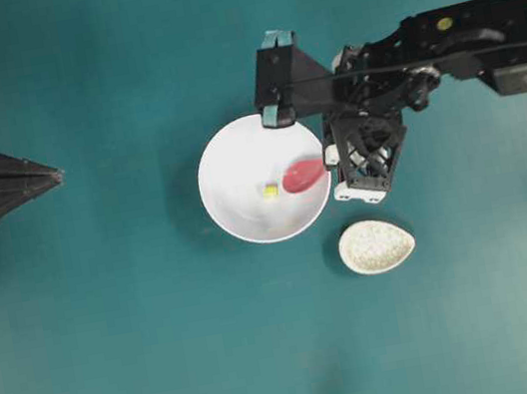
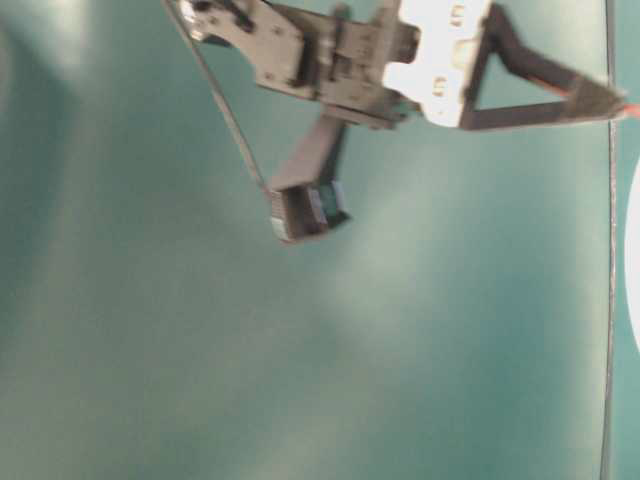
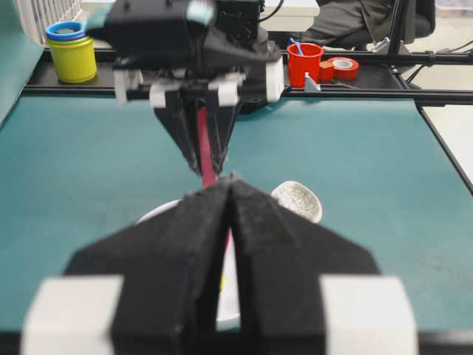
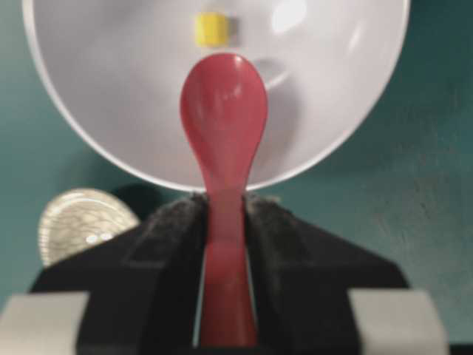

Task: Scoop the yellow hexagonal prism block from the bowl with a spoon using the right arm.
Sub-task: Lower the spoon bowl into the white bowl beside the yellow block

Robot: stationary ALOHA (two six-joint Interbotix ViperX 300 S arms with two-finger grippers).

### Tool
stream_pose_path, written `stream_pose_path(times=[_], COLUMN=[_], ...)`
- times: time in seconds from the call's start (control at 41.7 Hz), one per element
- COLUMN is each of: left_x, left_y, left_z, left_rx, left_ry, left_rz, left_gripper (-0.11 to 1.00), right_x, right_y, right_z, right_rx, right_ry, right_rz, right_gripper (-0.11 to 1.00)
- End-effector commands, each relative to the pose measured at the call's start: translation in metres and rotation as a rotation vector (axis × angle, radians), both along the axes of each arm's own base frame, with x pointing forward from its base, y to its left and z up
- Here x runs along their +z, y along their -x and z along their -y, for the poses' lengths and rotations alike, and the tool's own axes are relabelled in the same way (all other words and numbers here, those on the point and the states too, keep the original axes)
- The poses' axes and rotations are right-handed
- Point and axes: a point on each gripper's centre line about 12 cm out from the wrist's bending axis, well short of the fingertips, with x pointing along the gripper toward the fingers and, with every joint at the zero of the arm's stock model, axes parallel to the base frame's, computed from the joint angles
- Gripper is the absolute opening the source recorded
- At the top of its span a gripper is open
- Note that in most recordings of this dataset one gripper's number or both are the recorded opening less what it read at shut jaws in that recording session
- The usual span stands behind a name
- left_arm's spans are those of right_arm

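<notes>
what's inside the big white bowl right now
The yellow block lies on the bowl floor, and the red spoon's head sits just beside it. The spoon hides a patch of floor beneath.

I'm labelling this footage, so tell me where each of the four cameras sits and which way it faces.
Overhead: straight down on the bowl, both arms.
Table-level: low on the mat, blurred, only the right arm's parts.
Left wrist: on the left gripper, facing the right gripper.
Right wrist: looks along the spoon toward the yellow block.
Overhead and right wrist share bowl, spoon, block.
</notes>
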Motion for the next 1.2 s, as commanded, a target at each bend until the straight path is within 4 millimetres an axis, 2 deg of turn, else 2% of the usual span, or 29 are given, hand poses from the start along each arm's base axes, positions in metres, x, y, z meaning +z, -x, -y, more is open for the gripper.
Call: stream_pose_path(times=[0.0, 0.456, 1.175], left_x=[0.009, 0.009, 0.009], left_y=[-0.002, -0.002, -0.002], left_z=[0.000, 0.000, 0.000], left_rx=[0.001, 0.000, 0.000], left_ry=[-0.002, -0.001, -0.001], left_rz=[0.026, 0.023, 0.023], left_gripper=[0.00, 0.00, 0.00], right_x=[0.008, -0.007, 0.003], right_y=[-0.007, -0.022, -0.041], right_z=[0.002, 0.006, 0.013], right_rx=[-0.004, -0.015, -0.038], right_ry=[0.008, 0.029, 0.083], right_rz=[0.036, 0.091, 0.272], right_gripper=[0.23, 0.23, 0.23])
